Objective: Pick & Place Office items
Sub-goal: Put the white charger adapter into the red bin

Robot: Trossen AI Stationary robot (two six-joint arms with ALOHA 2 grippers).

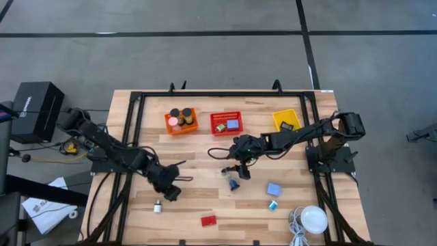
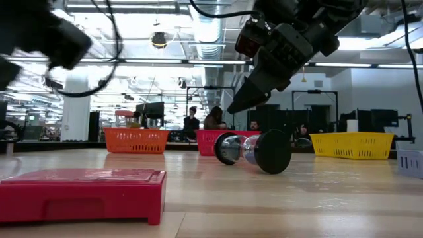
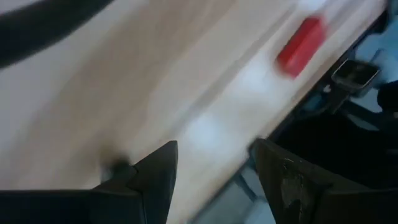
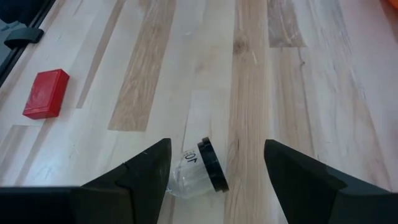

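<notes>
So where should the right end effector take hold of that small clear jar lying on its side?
Across the clear body of the jar, coming straight down. It lies tipped over, black lid sideways, between the open fingers of the right end effector; its rounded body could roll.

Pale wood table (image 1: 205,147) with darker tan streaks, framed in black. Orange basket (image 1: 181,121), red basket (image 1: 226,124) and yellow basket (image 1: 286,120) across upper centre. Flat red rectangle (image 1: 208,220) at lower centre; light blue block (image 1: 274,189) lower right; white dome (image 1: 314,219) at bottom right.
</notes>
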